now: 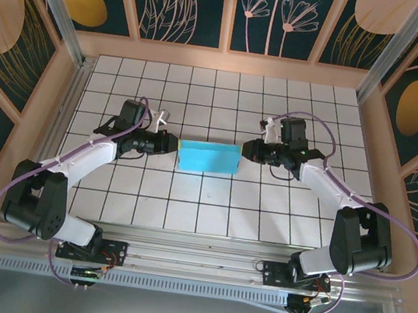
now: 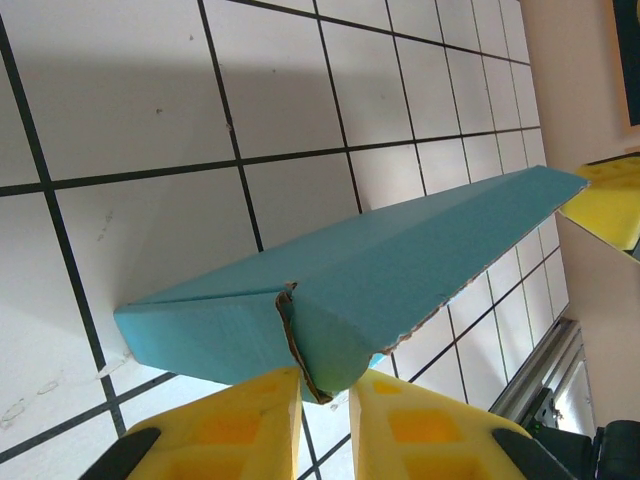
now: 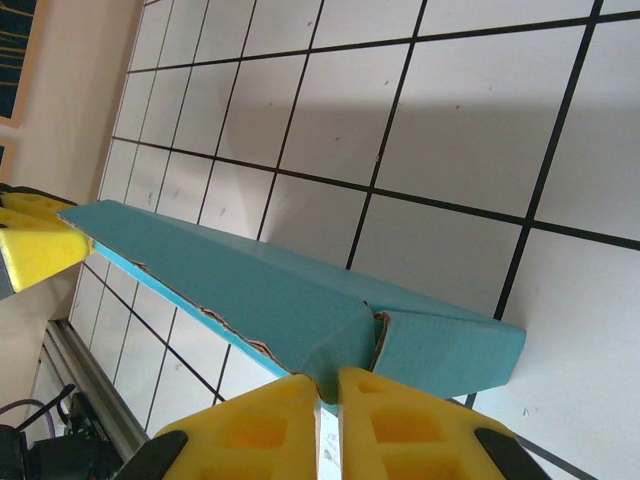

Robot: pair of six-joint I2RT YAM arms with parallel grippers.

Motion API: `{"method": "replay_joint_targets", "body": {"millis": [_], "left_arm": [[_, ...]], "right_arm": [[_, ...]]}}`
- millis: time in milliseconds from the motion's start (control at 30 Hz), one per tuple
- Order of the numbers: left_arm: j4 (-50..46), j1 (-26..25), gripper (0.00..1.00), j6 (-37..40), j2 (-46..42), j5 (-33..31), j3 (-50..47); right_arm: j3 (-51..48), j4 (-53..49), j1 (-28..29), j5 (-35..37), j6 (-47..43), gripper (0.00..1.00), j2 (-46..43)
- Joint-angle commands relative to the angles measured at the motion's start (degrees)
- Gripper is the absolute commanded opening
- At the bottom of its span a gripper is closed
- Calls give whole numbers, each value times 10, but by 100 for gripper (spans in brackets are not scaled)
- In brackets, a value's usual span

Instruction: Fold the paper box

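The paper box [image 1: 207,157] is held up above the middle of the white tiled table as a shallow turquoise rectangle, its blue face outward. At its left end, my left gripper [image 1: 174,146] is shut on the rounded end flap; in the left wrist view that flap [image 2: 335,350] curls between the yellow fingers [image 2: 240,420] of this gripper [image 2: 325,388]. My right gripper [image 1: 244,150] is shut on the opposite end. In the right wrist view it [image 3: 328,385] pinches the folded flap [image 3: 330,335] tightly. The long edge of the box [image 3: 180,290] looks torn and ragged.
Wooden walls [image 1: 59,103] ring the tiled table [image 1: 218,95], and an aluminium rail [image 1: 196,245] runs along its near edge. Each wrist view catches the other gripper's yellow fingertip [image 2: 610,205] [image 3: 35,240] at the far end of the box.
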Motion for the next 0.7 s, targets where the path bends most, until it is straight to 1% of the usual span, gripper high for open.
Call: {"method": "replay_joint_targets", "body": {"millis": [0, 133, 267, 367, 467, 667], "left_arm": [[10, -3, 20, -5, 8, 7, -11], [11, -4, 19, -4, 10, 6, -15], [13, -3, 19, -4, 14, 4, -16], [15, -3, 19, -4, 17, 5, -16], [16, -4, 19, -4, 18, 5, -15], [17, -4, 18, -4, 22, 6, -11]], "right_arm": [[-16, -2, 5, 14, 4, 13, 0], [-14, 2, 6, 8, 11, 14, -5], [-6, 5, 3, 3, 23, 18, -13], [2, 6, -3, -16, 32, 24, -12], [3, 5, -5, -17, 35, 29, -17], [8, 1, -17, -4, 47, 33, -40]]}}
